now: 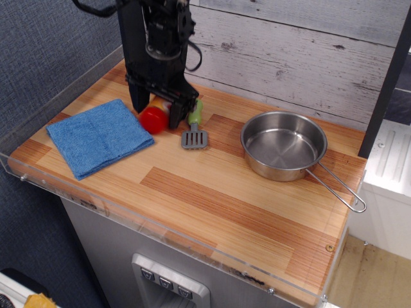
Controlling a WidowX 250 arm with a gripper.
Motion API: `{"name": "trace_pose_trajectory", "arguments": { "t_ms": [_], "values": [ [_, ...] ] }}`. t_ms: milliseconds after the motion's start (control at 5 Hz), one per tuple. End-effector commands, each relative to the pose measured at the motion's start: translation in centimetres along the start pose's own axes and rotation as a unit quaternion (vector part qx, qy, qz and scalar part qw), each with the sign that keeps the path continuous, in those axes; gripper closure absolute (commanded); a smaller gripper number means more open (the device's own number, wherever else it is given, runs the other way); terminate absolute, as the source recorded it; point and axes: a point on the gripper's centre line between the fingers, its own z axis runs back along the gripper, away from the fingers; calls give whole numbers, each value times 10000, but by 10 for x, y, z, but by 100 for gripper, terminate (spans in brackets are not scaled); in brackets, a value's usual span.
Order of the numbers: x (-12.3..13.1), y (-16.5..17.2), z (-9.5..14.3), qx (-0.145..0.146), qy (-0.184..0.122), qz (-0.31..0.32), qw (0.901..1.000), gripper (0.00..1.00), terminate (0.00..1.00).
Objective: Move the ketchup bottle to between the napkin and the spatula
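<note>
The red ketchup bottle (154, 119) lies tilted on the wooden counter with its round base towards me. Its body and label are mostly hidden under the gripper. My black gripper (158, 108) reaches down from above, with one finger on each side of the bottle, shut on it. The blue napkin (99, 136) lies flat just left of the bottle, its right corner close to the base. The spatula (194, 130), with its green handle and grey slotted blade, lies just right of the bottle.
A steel pan (284, 144) with a wire handle (339, 187) stands at the right. A clear plastic rim (96, 204) runs along the counter's front and left edges. A grey plank wall (289, 58) stands behind.
</note>
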Motion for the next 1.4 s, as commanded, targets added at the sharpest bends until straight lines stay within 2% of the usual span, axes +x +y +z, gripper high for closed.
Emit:
{"name": "trace_pose_trajectory", "arguments": {
  "t_ms": [0,200,400,1200],
  "values": [
    [14,10,107,86,-1213,229,9923,0,0],
    [13,4,136,65,-1500,183,9885,0,0],
    [9,0,148,57,-1601,198,9869,0,0],
    [9,0,148,57,-1601,198,9869,0,0]
  ]
}}
